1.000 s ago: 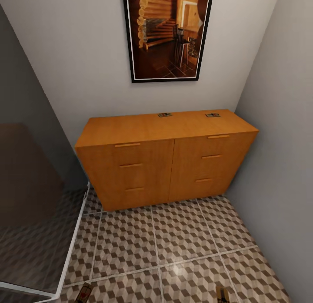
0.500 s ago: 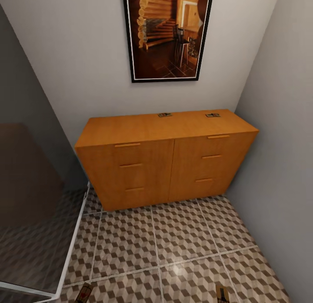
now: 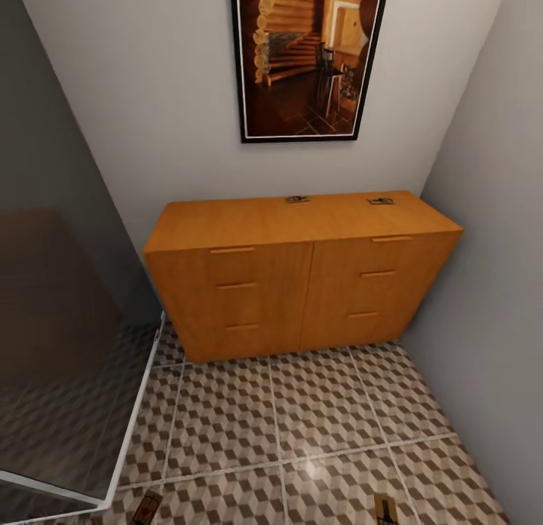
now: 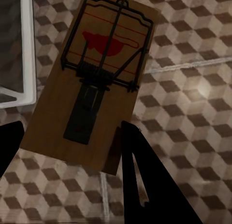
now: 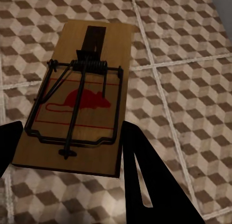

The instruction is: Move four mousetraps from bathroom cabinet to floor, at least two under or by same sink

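Mousetraps number 4 across the views: 2 lie on the cabinet, both along the back edge of its flat top, one near the middle and one toward the back right corner, well apart from each other. The other 2 are each held by a gripper above the bathroom floor.

From the left wrist camera, the left gripper points down at the tiles with its 2 dark fingers pressed against the long sides of a trap, which lies flat between them with its wire bar and red spot facing the camera. A white frame edge runs just beside that trap in the picture.

From the right wrist camera, the right gripper hangs the same way, fingers pinching another trap by its long sides, its red mouse print face up over the cube-patterned tiles.

From the head camera, the tips of the 2 held traps peek in at the bottom edge, left and right. A framed picture hangs on the wall above the cabinet.
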Motion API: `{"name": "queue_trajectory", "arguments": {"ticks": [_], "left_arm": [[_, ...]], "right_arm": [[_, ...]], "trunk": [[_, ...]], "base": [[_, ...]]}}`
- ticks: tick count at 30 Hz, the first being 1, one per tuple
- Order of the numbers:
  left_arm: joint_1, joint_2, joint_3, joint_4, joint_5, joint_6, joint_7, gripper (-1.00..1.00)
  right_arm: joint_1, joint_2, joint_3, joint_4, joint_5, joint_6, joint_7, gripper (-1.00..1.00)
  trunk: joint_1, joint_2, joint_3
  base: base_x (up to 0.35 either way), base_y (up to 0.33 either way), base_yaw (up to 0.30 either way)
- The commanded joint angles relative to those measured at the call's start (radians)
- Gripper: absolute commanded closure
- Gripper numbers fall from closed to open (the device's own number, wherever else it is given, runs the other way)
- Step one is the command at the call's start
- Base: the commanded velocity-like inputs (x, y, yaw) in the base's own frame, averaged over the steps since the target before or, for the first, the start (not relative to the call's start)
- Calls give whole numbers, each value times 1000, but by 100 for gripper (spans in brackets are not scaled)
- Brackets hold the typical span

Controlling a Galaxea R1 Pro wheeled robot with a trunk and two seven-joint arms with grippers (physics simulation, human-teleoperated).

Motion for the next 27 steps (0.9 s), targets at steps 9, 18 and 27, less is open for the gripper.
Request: {"name": "queue_trajectory", "arguments": {"ticks": [9,18,27], "left_arm": [[0,-7,-8,1,-2,-2,4,100],[0,-8,-8,1,-2,-2,4,100],[0,-8,-8,1,-2,-2,4,100]], "right_arm": [[0,-1,8,0,-12,-4,-1,100],[0,-1,8,0,-12,-4,-1,100],[0,-1,8,0,-12,-4,-1,100]], "trunk": [[0,0,-1],[0,0,-1],[0,0,-1]], "base": [[0,0,279],[0,0,285],[0,0,247]]}}
